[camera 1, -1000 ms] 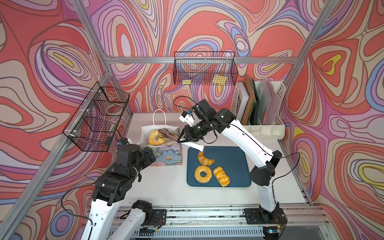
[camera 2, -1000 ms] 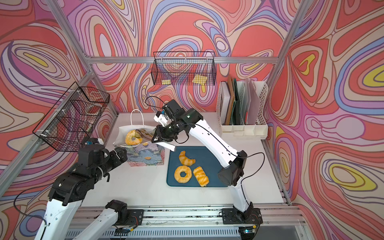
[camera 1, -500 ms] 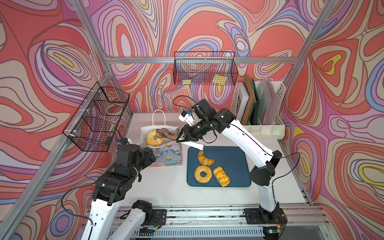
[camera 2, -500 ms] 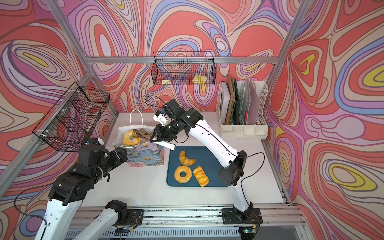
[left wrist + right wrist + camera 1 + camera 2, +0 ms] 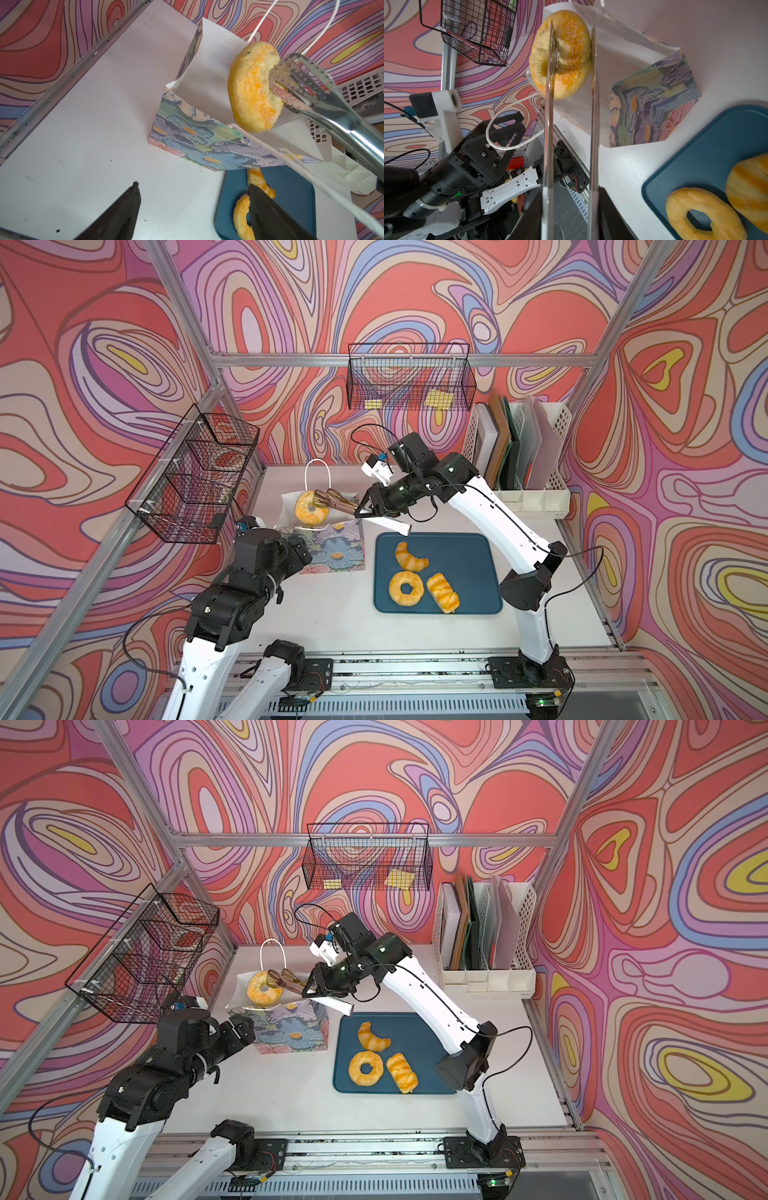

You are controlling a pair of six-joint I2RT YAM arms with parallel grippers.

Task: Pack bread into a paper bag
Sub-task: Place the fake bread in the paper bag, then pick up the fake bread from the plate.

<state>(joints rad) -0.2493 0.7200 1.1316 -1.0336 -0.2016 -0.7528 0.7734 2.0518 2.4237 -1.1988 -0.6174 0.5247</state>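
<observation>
A ring doughnut (image 5: 311, 508) (image 5: 264, 988) hangs over the open mouth of the flowered paper bag (image 5: 332, 551) (image 5: 291, 1027), pinched in metal tongs (image 5: 336, 499) (image 5: 550, 104). One blade lies across its hole, the other against its rim. My right gripper (image 5: 365, 508) (image 5: 571, 207) is shut on the tong handles. My left gripper (image 5: 297, 549) (image 5: 192, 187) stands open at the bag's near left corner, with a white cord handle (image 5: 492, 137) looping clear of its fingers. A croissant (image 5: 409, 558), a second doughnut (image 5: 406, 588) and a striped roll (image 5: 442, 593) lie on the blue tray (image 5: 469, 572).
A white file rack (image 5: 523, 456) with folders stands at the back right. One wire basket (image 5: 409, 377) hangs on the back wall and another (image 5: 195, 481) on the left wall, close above the bag. The tray lies just right of the bag.
The right gripper's jaws have eased apart a little and the tong blades have spread with them. The doughnut stays over the bag mouth. The left arm has not moved.
</observation>
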